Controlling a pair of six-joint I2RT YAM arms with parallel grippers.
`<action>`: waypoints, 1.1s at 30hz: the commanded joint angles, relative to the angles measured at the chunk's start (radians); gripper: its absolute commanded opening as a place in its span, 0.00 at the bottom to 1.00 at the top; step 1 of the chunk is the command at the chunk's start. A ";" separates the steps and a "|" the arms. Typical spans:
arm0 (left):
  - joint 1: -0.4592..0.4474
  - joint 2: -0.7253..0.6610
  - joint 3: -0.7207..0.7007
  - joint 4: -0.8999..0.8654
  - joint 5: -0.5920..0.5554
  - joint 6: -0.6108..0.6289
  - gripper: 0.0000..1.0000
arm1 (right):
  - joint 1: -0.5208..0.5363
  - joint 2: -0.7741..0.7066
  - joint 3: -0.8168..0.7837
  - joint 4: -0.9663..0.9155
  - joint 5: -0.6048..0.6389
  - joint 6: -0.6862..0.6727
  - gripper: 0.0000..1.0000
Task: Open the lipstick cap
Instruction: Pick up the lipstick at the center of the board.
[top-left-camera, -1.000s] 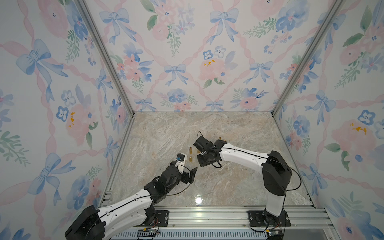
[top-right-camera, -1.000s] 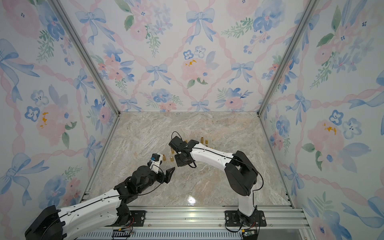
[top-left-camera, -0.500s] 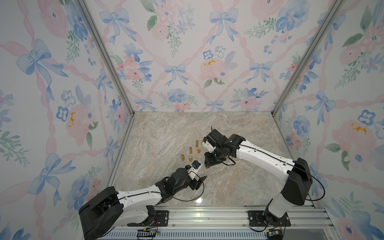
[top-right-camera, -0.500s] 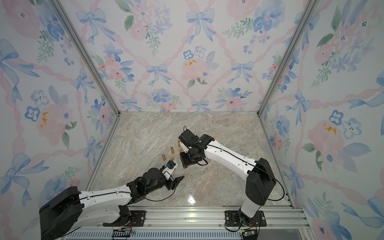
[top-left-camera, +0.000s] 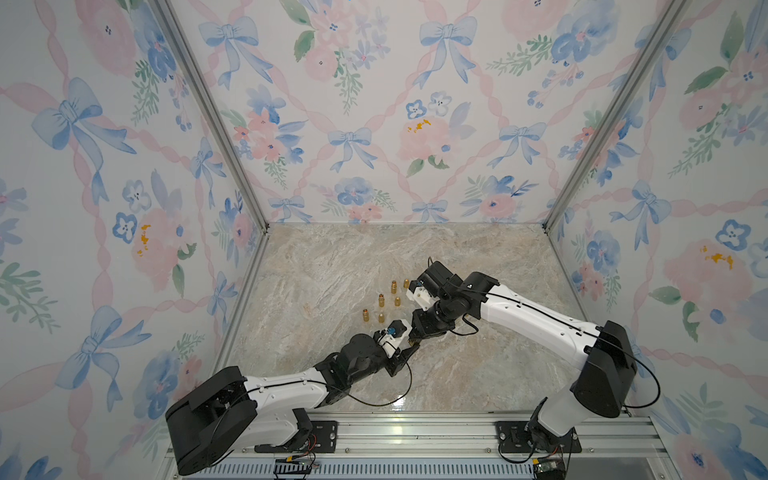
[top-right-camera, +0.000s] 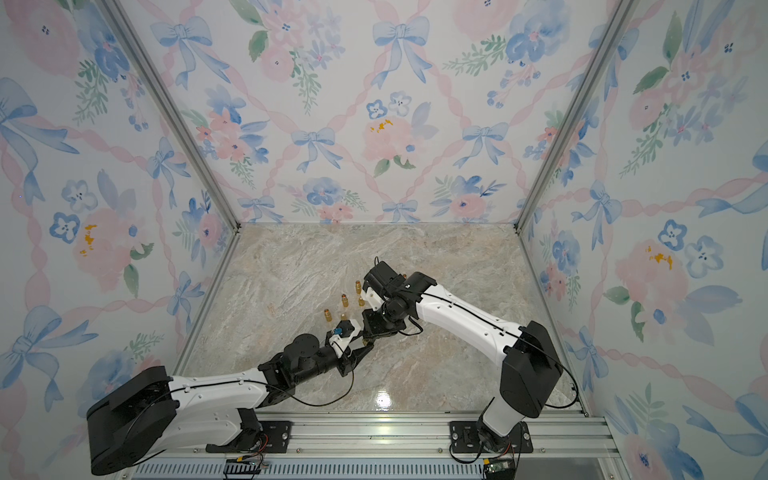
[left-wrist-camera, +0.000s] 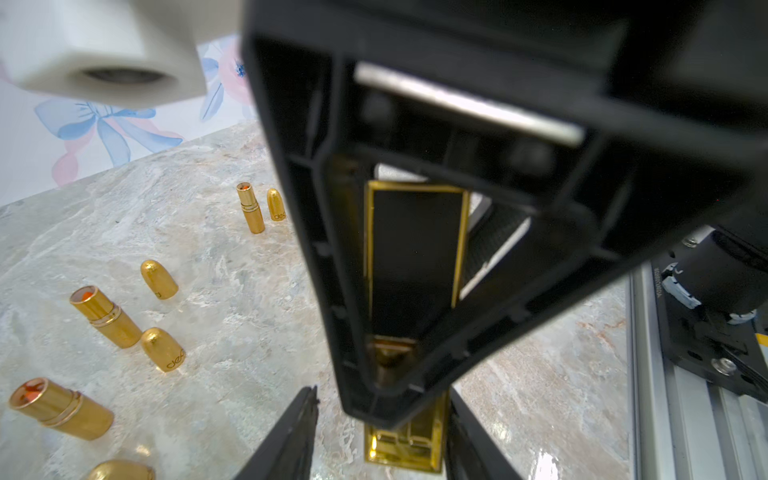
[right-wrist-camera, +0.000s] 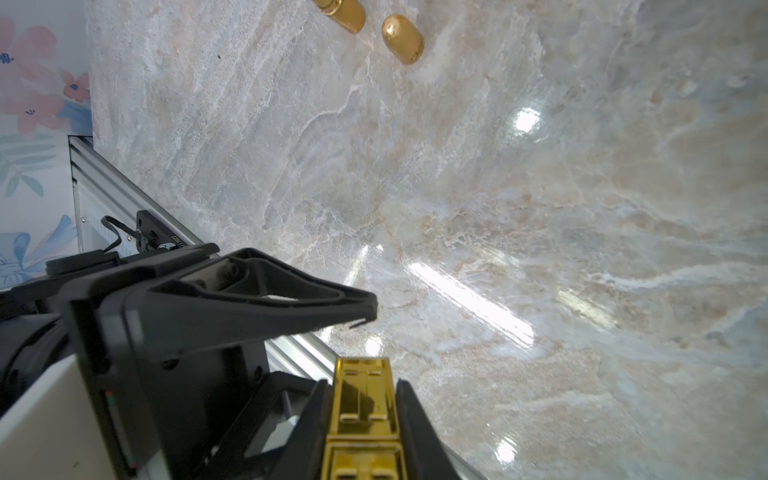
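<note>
Our right end effector (right-wrist-camera: 362, 388) pinches the square gold-and-black lipstick tube (left-wrist-camera: 415, 257), its long axis pointing near-left into our left end effector (left-wrist-camera: 382, 395), whose spread jaws straddle its free end.

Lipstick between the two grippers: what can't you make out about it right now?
Right wrist view: the lipstick runs off the bottom edge between the fingers of the right gripper.
Left wrist view: the right gripper's blurred finger covers much of it, so whether the left gripper presses it is unclear.
Both top views: too small, and tucked between the grippers, to show any cap seam.
</note>
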 joint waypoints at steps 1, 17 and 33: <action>-0.005 0.000 0.016 0.064 0.022 0.015 0.44 | -0.004 -0.010 -0.016 0.012 -0.026 0.020 0.27; -0.005 0.004 0.010 0.074 -0.042 0.003 0.03 | -0.006 -0.031 -0.018 0.032 -0.012 0.030 0.28; -0.005 0.008 -0.016 0.068 -0.125 -0.065 0.00 | -0.006 -0.072 0.011 -0.005 0.107 -0.013 0.48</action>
